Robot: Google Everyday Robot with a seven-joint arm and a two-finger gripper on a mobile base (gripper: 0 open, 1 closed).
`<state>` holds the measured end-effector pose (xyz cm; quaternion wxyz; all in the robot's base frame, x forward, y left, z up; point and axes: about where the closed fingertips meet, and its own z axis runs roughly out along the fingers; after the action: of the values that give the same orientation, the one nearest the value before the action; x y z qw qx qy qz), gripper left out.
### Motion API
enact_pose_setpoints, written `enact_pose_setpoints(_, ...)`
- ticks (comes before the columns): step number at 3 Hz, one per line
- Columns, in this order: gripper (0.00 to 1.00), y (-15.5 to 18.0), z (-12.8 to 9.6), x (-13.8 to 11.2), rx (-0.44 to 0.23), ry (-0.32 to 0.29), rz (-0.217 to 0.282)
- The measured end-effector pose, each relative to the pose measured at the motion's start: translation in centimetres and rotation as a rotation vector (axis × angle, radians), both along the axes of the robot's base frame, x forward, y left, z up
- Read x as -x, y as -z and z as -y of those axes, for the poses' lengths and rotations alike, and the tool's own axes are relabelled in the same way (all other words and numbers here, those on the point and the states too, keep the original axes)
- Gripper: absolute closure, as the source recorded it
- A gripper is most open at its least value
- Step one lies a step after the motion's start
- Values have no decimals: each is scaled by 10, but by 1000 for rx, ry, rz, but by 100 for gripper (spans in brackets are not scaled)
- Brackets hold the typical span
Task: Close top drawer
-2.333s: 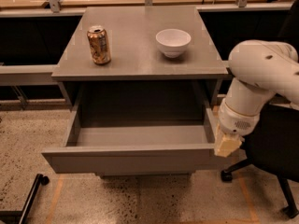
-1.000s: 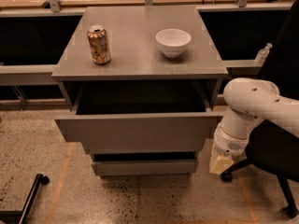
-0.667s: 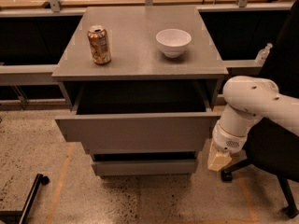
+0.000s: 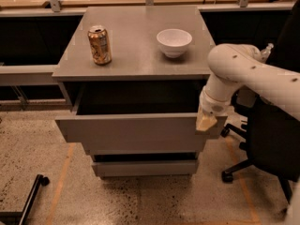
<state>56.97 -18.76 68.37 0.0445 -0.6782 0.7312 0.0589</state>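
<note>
The top drawer (image 4: 136,131) is a wide grey box with a flat handle-less front. It stands partly pulled out from under the grey cabinet top (image 4: 140,50), with a dark gap behind its front panel. My gripper (image 4: 205,123), with yellowish pads, sits at the right end of the drawer front, touching or very close to it. My white arm (image 4: 243,74) reaches in from the right. A narrower grey drawer front (image 4: 145,168) shows below.
A brown soda can (image 4: 100,44) and a white bowl (image 4: 174,42) stand on the cabinet top. A black office chair (image 4: 267,153) stands at the right behind my arm. A black caster leg (image 4: 28,198) lies at the lower left on speckled floor.
The drawer has slid back a long way since the earliest frame and is now only partly out. My gripper has moved up to the right end of the drawer front.
</note>
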Motion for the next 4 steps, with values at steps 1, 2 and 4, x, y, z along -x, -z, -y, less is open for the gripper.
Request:
enact_pose_setpoints(1, 82, -26, -4, -28, -20, 10, 69)
enact_pose_setpoints(2, 59, -23, -5, -27, -20, 9, 65)
enact_pose_setpoints(4, 12, -19, -6, -26, -20, 6, 58)
